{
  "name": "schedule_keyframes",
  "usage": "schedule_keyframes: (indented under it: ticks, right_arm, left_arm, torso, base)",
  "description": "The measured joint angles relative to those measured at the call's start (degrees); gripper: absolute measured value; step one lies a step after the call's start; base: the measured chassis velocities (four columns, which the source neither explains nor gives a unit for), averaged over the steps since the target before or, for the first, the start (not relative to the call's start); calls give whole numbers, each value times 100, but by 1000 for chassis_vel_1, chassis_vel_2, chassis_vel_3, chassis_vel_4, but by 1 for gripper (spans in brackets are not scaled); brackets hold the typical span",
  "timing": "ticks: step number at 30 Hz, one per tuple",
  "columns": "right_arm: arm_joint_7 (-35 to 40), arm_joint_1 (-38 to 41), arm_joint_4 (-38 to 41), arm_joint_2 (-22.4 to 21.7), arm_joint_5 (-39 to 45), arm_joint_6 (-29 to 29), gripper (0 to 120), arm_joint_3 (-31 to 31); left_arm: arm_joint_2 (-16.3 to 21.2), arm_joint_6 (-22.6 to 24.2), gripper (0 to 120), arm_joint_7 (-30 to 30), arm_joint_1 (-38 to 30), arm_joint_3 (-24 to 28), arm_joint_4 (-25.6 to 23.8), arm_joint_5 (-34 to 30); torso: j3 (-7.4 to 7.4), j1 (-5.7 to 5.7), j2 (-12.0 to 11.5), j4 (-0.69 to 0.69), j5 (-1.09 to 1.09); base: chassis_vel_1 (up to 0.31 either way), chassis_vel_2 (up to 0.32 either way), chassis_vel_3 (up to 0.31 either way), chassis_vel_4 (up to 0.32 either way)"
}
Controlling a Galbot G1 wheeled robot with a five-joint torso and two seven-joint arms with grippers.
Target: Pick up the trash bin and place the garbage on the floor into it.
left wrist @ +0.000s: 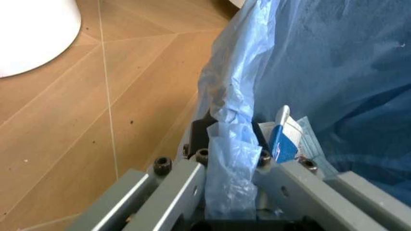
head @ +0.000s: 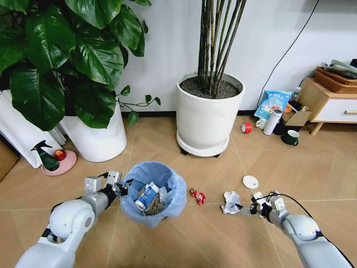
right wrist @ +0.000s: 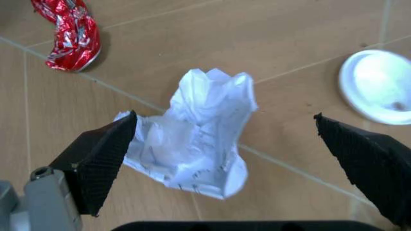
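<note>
Here, I am taking the trash bin as my landmark, going from the biggest thing down. Behind the bin and slightly to my right, the tall white plant pot is standing on the wooden floor; behind and to my left, a second white pot is sitting under broad green leaves. The bin itself is lined with a crinkly light blue bag, and a blue-white carton is lying inside it among other scraps. My left pincer is clamping the bin's rim on my left side, its fingers closed over the rim and a fold of the bag. To the right of the bin, my right pincer is hovering low over a crumpled white paper wad, its dark fingertips spread wide apart on either side of the wad, one just at the wad's edge. Between the bin and that wad, a crushed red can is lying on the floor. Just beyond the wad, farther from the bin, a white disc is resting flat.
</note>
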Motion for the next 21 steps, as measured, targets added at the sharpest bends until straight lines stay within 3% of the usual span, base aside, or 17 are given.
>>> schedule_keyframes:
  ticks: [12, 21]
  right_arm:
    - [432, 522, -1052, 640, -137, 86, 97, -110]
    - [721, 592, -1294, 843, -167, 173, 65, -103]
  left_arm:
    - [89, 0, 0, -52, 72, -57, -77, -92]
    - [114, 0, 0, -97, 76, -61, -98, -157]
  torso:
    - [0, 0, 0, 0, 1]
    - [0, 0, 0, -1, 0]
  base:
    - [0, 0, 0, 0]
    - [0, 0, 0, 0]
